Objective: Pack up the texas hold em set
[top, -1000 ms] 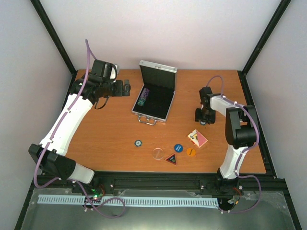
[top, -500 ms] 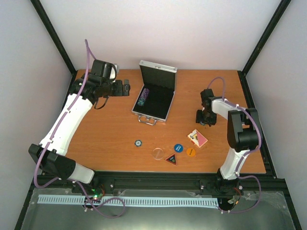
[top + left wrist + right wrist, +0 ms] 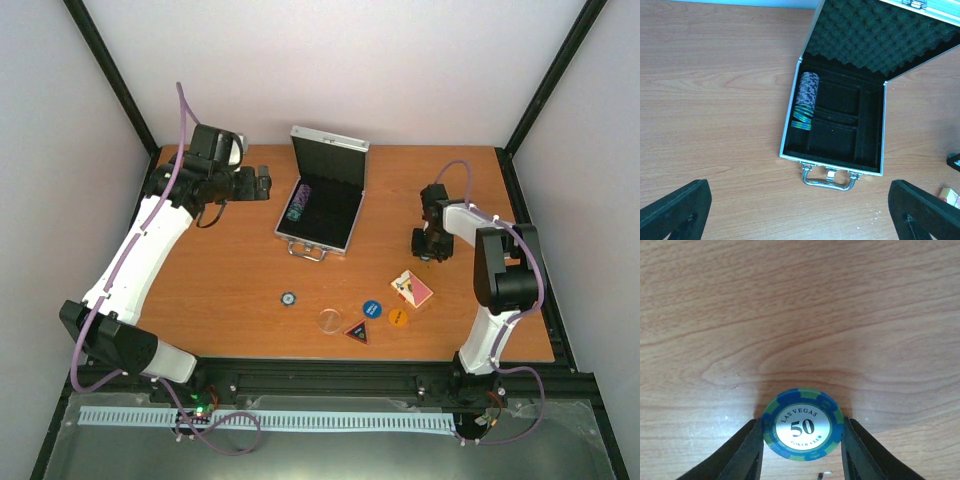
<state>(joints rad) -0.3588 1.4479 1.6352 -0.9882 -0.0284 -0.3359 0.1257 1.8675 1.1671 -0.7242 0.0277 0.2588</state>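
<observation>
The silver case (image 3: 322,205) lies open at the table's back middle, its lid up, with a row of poker chips (image 3: 298,205) in its left slot. From the left wrist view the case (image 3: 832,165) and its chip row (image 3: 806,101) lie ahead of my left gripper (image 3: 800,210), which stands wide open and holds nothing; it hovers left of the case (image 3: 262,184). My right gripper (image 3: 432,250) is down on the table at the right. Its fingers press both sides of a blue-green "50" poker chip (image 3: 803,426) lying flat between them (image 3: 802,440).
Near the front lie a card deck (image 3: 412,289), a blue round button (image 3: 372,309), an orange round button (image 3: 398,317), a dark triangular button (image 3: 357,331), a clear disc (image 3: 329,320) and a lone chip (image 3: 288,298).
The right gripper has shifted slightly right and its jaws have narrowed onto the chip. The left arm has stayed still.
</observation>
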